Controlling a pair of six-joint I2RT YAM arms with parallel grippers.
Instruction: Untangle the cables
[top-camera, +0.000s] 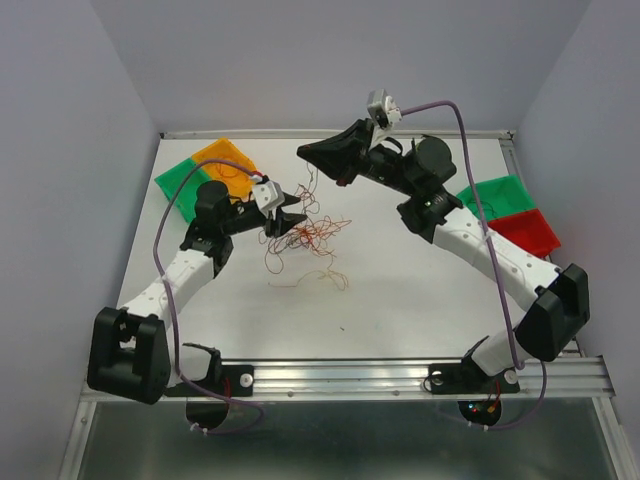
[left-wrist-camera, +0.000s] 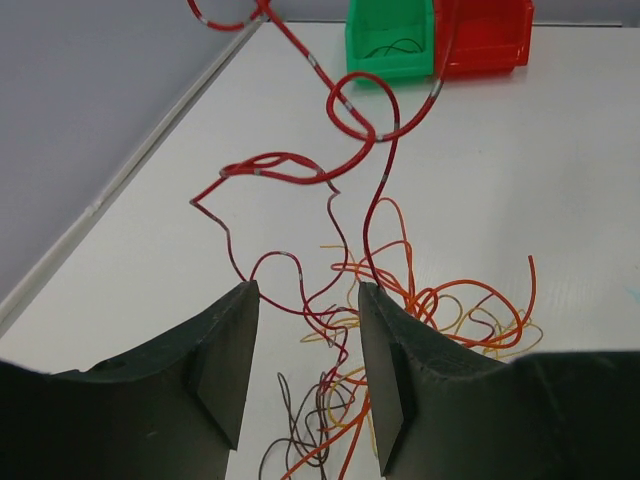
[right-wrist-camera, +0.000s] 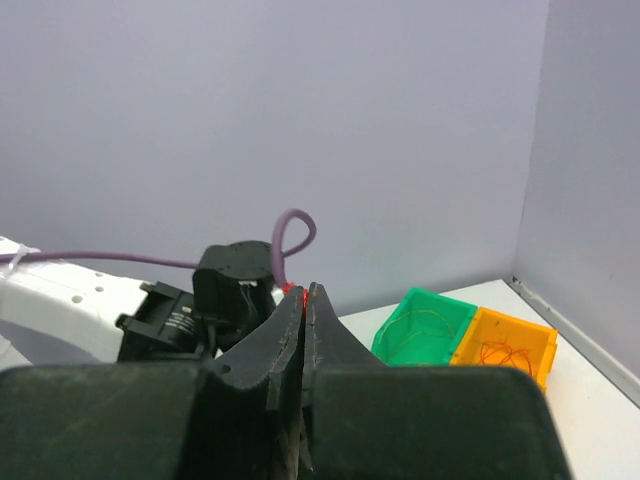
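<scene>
the right hand (right-wrist-camera: 303, 295) is clenched, its two dark, matte fingers pressed flat together, with only a sliver of red showing at their tips. that sliver is the red cable (left-wrist-camera: 345, 105). in the top view this hand (top-camera: 305, 152) is held up over the far part of the worktop (top-camera: 420, 290), and a thin red strand drops from it toward the pile.

the left hand (left-wrist-camera: 307, 295) is released, its fingers (left-wrist-camera: 225, 360) half open. they are broad, black and wedge-shaped, with a slightly grainy surface. it hangs low over the near edge of the tangle (left-wrist-camera: 440, 305) and grips nothing; a few strands lie on the worktop in the gap between the fingers.

the red cable is the thickest, glossy, marked with short pale bands. it rises from the pile in loose loops and kinks and leaves the top of the left wrist view. the tangle is a flat scribble of much finer wires in orange, yellow and dark brown, lying near the middle of the smooth white worktop.

a green bin (left-wrist-camera: 390, 45) and a red bin (left-wrist-camera: 490, 35), both hard plastic with open fronts, sit side by side at the right edge. a dark wire lies in the green one.
</scene>
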